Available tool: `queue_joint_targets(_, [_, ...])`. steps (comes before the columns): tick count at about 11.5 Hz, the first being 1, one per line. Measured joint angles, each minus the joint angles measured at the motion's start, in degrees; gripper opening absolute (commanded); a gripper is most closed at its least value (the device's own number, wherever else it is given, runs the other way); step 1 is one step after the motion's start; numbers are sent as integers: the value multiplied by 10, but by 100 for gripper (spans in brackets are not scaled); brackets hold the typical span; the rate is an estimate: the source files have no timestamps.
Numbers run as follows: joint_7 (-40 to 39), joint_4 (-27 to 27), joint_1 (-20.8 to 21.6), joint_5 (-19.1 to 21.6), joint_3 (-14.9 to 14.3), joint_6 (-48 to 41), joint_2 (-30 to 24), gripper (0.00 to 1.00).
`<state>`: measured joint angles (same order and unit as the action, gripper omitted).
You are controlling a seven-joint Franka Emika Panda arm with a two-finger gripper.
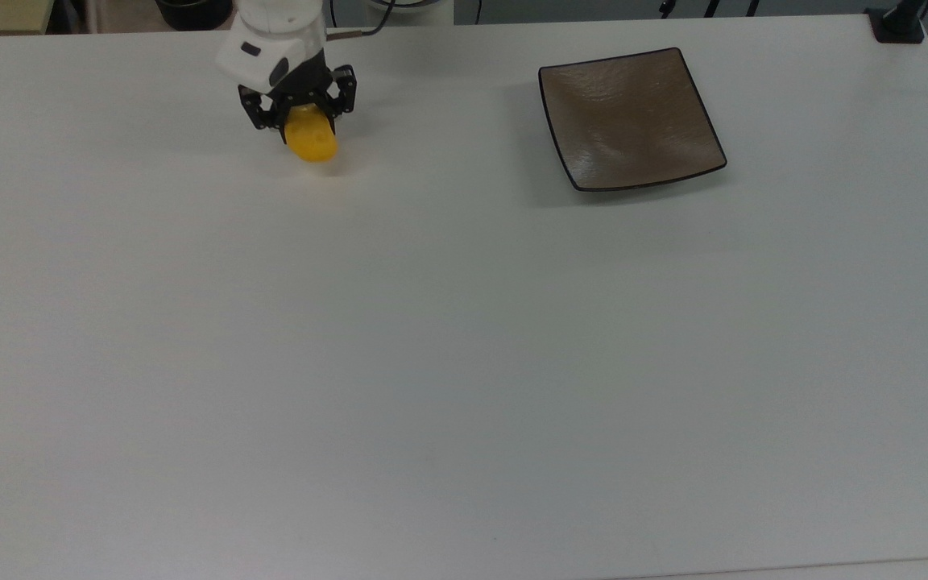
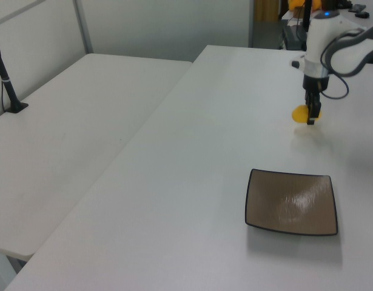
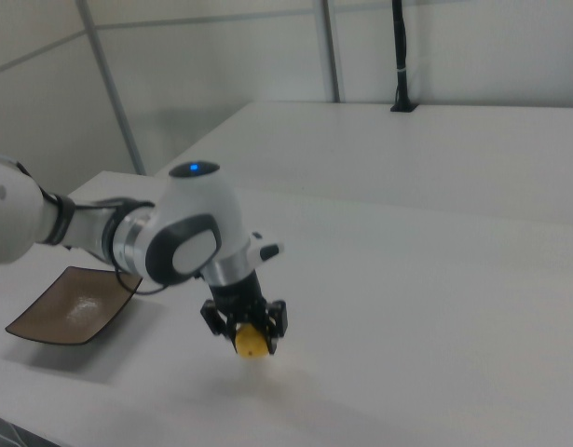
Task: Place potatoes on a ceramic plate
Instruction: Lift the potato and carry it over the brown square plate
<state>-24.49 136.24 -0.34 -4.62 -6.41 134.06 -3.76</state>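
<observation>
Working across the top view from left to right: the black two-finger gripper [image 1: 300,121] on the white arm sits near the far edge of the white table [image 1: 432,362], toward the top view's left. Its white wrist housing covers the upper part of the fingers, and the arm is cut off by the top edge. The fingers are clamped on either side of the small bright yellow oval potato [image 1: 311,139], whose upper end is hidden between them while the lower end sticks out below. In the left view the potato [image 2: 301,113] hangs clear of the tabletop with a faint shadow beneath it, and the gripper [image 2: 312,115] grips it from above; the right view agrees, showing the potato [image 3: 250,344] lifted off the surface in the gripper [image 3: 246,328].

Further to the top view's right, well apart from the gripper, the square brown-grey glossy ceramic plate [image 1: 631,119] with a thin dark rim lies flat on the table with nothing on it. In the right view the plate [image 3: 70,307] is partly hidden behind the arm's forearm.

A black clamp post [image 1: 899,20] stands at the table's far right corner, cut off by the frame.
</observation>
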Motion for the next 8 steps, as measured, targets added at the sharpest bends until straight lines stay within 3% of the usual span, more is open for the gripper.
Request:
queue_joint_targets(6, [13, -223, 31, 3, 4, -261, -23, 4])
queue_joint_targets(8, [17, -277, 53, 24, 14, -309, -23, 4])
